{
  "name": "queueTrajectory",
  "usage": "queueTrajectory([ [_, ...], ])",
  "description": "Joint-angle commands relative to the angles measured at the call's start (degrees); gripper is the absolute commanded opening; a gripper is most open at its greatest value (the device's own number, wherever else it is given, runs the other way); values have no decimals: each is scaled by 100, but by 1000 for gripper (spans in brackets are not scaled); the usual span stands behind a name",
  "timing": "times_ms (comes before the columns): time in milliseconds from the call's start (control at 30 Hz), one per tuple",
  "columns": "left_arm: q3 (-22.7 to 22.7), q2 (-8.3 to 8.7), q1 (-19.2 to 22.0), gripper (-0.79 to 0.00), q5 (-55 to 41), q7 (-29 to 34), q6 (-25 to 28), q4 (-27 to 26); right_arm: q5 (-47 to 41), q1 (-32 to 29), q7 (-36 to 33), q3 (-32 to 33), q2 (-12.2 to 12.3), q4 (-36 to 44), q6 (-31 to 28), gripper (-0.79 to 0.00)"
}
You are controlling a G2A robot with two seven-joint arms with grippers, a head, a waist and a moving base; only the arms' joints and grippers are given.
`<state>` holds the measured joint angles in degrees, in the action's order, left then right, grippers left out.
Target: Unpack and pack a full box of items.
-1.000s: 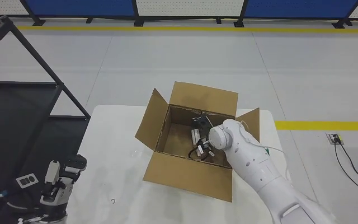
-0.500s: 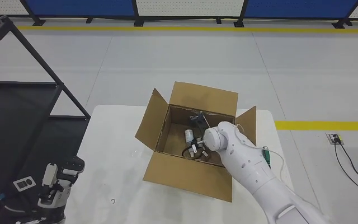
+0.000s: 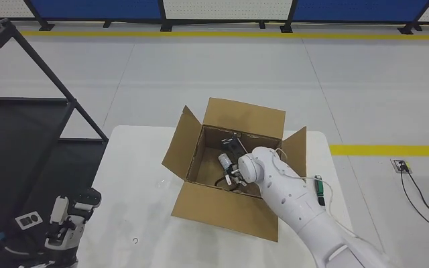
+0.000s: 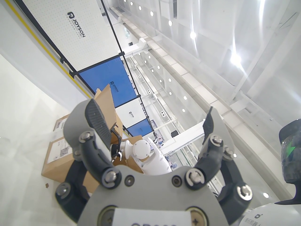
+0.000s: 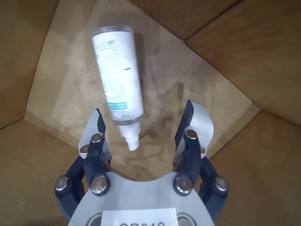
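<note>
We see an open cardboard box (image 3: 224,211) standing on the white tabletop (image 3: 134,187), all four flaps folded outward. The right arm goes over the box's near right corner and down inside.

In the right wrist view, the right hand (image 5: 143,108) hangs above the brown floor of the box (image 5: 235,12) with its fingers (image 5: 195,118) spread wide and pinching nothing. A white bottle (image 5: 117,71) with a clear cap end and green print lies lengthwise in front of the hand. Its narrow nozzle points back toward the wrist and sits between the two fingertips. We cannot tell whether the bottle rests flat on the cardboard, and neither finger touches it. From above, the bottle (image 3: 222,161) shows as a small pale shape near the middle of the box.

The left hand (image 3: 67,218) sits low beside the tabletop's left edge, well apart from the box. In its own view the left hand (image 4: 152,121) points up toward the ceiling, fingers spread and holding nothing, with the box (image 4: 58,158) off to one side.

A small dark and green object (image 3: 320,189) lies on the tabletop just to the right of the box.
</note>
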<state>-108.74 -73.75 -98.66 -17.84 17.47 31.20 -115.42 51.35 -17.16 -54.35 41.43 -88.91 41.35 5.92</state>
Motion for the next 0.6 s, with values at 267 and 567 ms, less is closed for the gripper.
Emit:
queueTrajectory([
  [267,-24,0,14,0,-28,-13,13,36,57,14,88,-52,-109,-234,-264,-228],
  [567,-29,-4,-4,0,-40,-32,31,36,47,157,199,-73,-237,-612,-431,-576],
])
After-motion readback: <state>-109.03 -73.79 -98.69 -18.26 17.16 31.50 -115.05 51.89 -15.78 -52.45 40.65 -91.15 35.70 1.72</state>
